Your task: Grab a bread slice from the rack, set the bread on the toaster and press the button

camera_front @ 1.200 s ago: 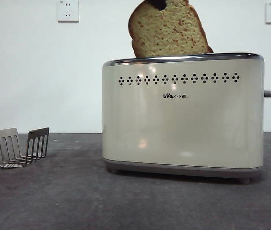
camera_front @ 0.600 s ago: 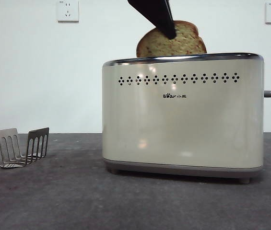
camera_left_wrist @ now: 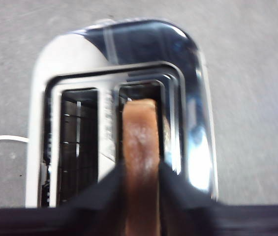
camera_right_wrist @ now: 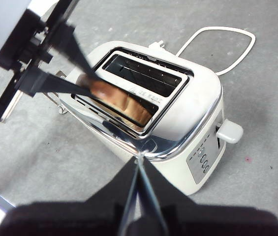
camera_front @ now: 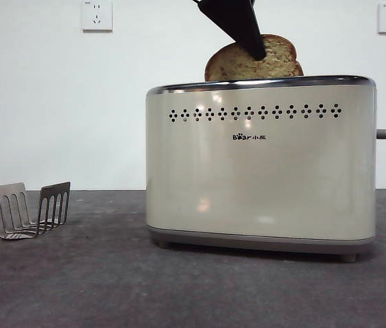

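Top centre of the front view, the left gripper [camera_front: 257, 49] is clamped on the slice of bread [camera_front: 254, 63], long axis along the toaster [camera_front: 261, 164] slot and partly sunk, while the right gripper [camera_right_wrist: 139, 162], jaws together, hovers nearer the button [camera_right_wrist: 230, 132].

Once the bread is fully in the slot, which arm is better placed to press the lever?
Probably right. The right gripper, jaws shut and empty, hangs above the toaster end where the button sticks out. The left gripper is clamped on the slice of bread, half inside the slot.
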